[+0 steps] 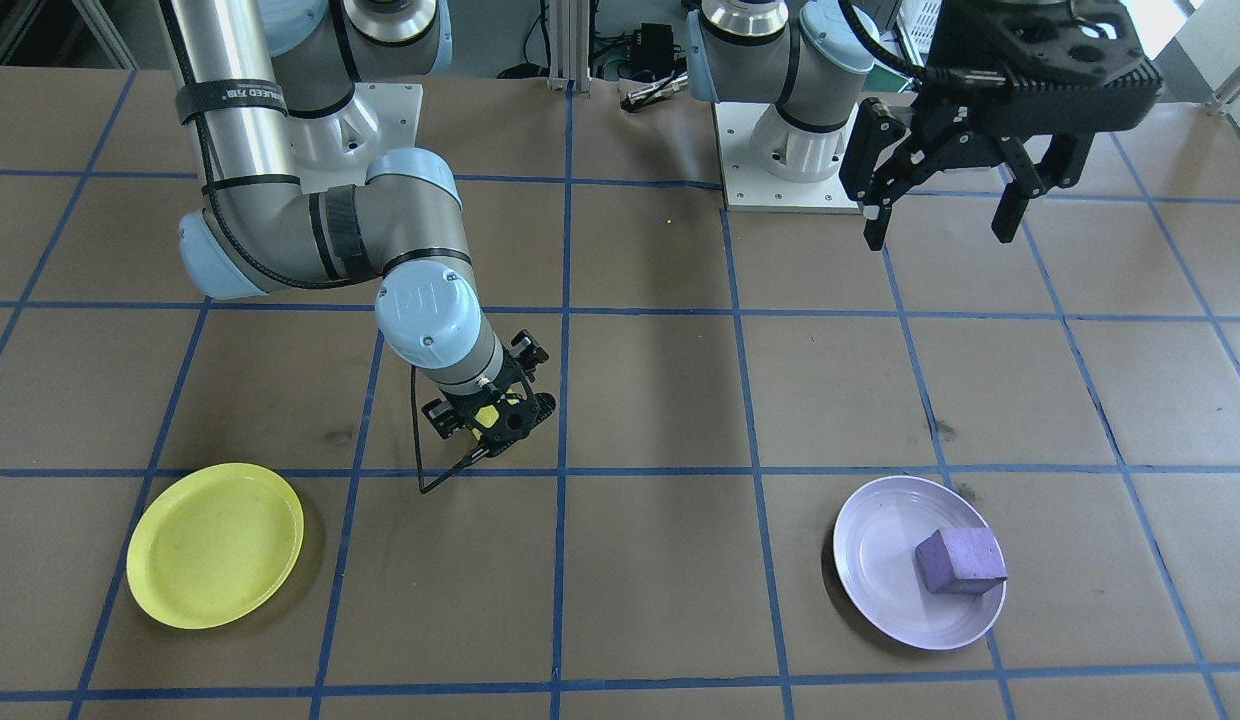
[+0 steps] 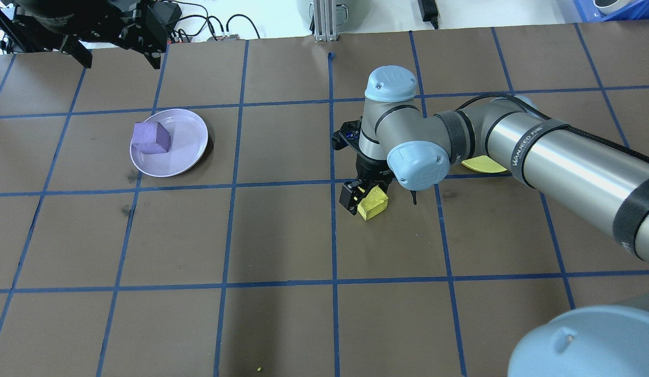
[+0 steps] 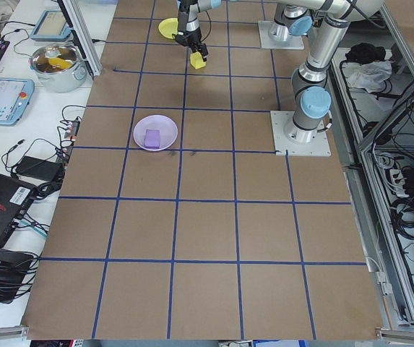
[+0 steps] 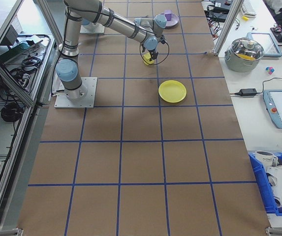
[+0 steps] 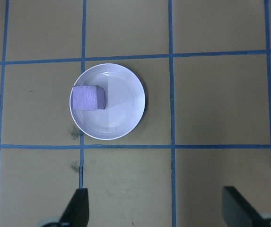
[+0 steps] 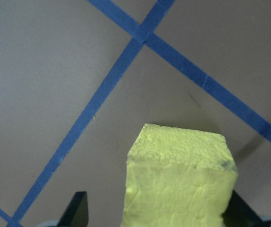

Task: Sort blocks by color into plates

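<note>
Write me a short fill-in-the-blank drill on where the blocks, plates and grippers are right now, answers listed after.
1. The purple block lies in the ______ plate.
2. The right gripper is shut on the ______ block.
3. The yellow plate holds ______ blocks.
4. The left gripper, high above the table, has its jaws ______.

Answers: lavender; yellow; no; open
</note>
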